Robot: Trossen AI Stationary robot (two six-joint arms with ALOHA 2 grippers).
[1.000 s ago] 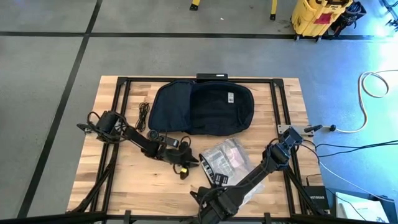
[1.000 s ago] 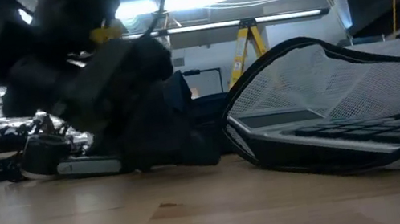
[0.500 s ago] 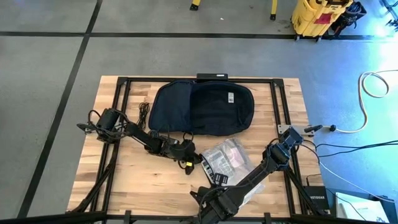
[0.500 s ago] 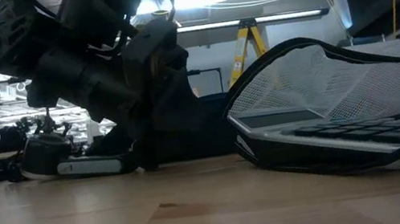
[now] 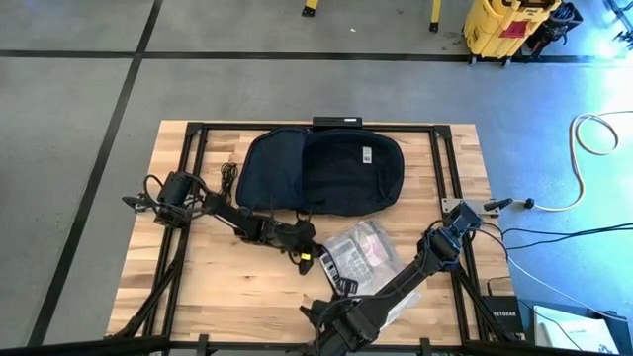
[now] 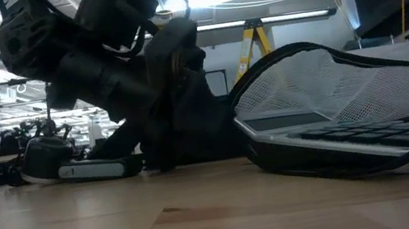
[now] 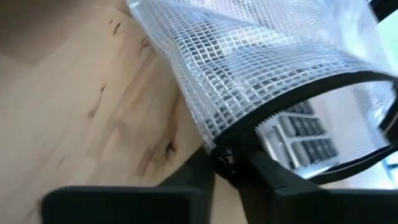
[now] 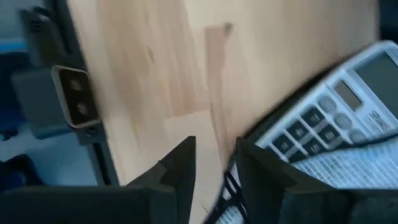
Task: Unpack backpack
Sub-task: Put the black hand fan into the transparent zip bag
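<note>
The dark backpack (image 5: 321, 170) lies flat at the table's far middle, its left flap folded open; no gripper touches it. Nearer lies a clear mesh pouch (image 5: 364, 252) with a black zip rim and a calculator (image 8: 323, 118) inside. My left gripper (image 7: 229, 163) is at the pouch's left end, shut on it. My right gripper (image 8: 214, 152) points down at the pouch's near edge, part open above it. In the low view the pouch's upper rim (image 6: 301, 47) arches well above the table. My left gripper pinches the left end of the pouch's black zip rim (image 7: 225, 155) between its two fingers. It comes from the table's left, slanting down. The pouch's underside rests on the table. My right gripper has nothing between its two fingers, coming from above.
A coiled dark cable (image 5: 229, 178) and a small black object (image 5: 245, 213) lie left of the backpack, behind my left arm. A silver and black object (image 6: 72, 168) shows low at the left. Bare wood (image 5: 218, 287) lies at the near left.
My left gripper has moved toward the table's right edge and slightly toward the far edge, up to the pouch's left end, rolling a little as it went. The pouch and my right arm have stayed where they were.
</note>
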